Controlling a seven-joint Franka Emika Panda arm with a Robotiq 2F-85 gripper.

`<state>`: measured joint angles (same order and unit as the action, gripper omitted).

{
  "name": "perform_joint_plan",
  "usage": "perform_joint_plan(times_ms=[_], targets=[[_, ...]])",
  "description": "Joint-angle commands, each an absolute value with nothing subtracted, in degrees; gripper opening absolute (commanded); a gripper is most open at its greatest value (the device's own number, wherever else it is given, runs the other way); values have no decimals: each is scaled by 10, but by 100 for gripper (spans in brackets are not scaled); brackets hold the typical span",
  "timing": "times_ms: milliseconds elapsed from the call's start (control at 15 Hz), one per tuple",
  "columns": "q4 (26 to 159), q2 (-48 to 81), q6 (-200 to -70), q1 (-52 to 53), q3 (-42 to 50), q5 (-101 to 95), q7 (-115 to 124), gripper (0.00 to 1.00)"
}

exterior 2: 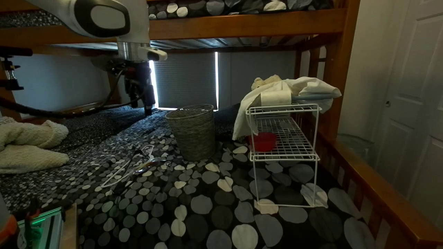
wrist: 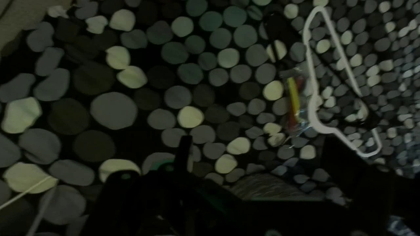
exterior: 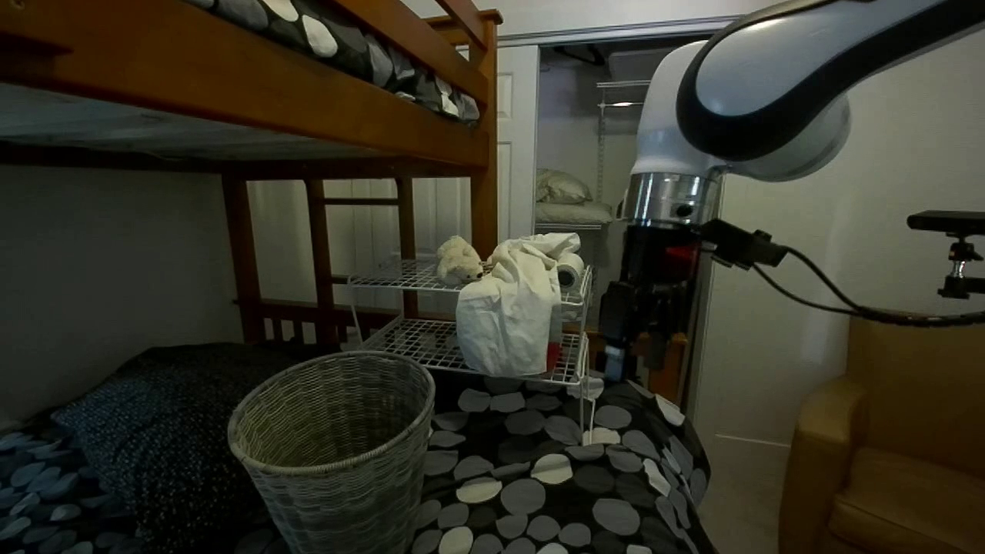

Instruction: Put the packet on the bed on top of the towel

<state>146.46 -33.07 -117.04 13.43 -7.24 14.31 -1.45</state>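
Note:
The packet [wrist: 295,103] is clear, shiny plastic with yellow and red contents. It lies on the dotted bed cover beside a white hanger in the wrist view, and shows small in an exterior view [exterior 2: 146,167]. A white cloth [exterior: 512,308], seemingly the towel, drapes over the top of a white wire rack; it also shows in an exterior view [exterior 2: 306,86]. My gripper [wrist: 262,154] is open and empty, its fingers wide apart. It points down above the bed, apart from packet and cloth, in both exterior views [exterior: 635,354] [exterior 2: 141,105].
A wicker basket [exterior 2: 192,133] stands on the bed between the hanger [wrist: 313,98] and the wire rack [exterior 2: 316,135]. The rack bears a plush toy [exterior: 459,261], a white roll [exterior: 569,271] and a red bowl [exterior 2: 265,141]. The upper bunk [exterior 2: 242,27] overhangs. A cream fleece [exterior 2: 31,145] lies aside.

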Motion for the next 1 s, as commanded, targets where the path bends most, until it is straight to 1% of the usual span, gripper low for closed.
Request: perform_joint_plan(times_ms=[0,133,200,267,667,800,933], targets=[[1482,-299,-1204,211,-119,239,-15,100],[1490,-275,-1203,242,-144,279,-16,100],[1494,-263,-1199,252,-141,300,-34,100],[1480,-281,-1188,233,-147,267,-14,100],[1473,-273,-1189,232,-148,270,-14,100],[1479,-230,-1232,229,-147,270,-47,100],[1480,-185,-1258,213,-160,219,-43,100]])
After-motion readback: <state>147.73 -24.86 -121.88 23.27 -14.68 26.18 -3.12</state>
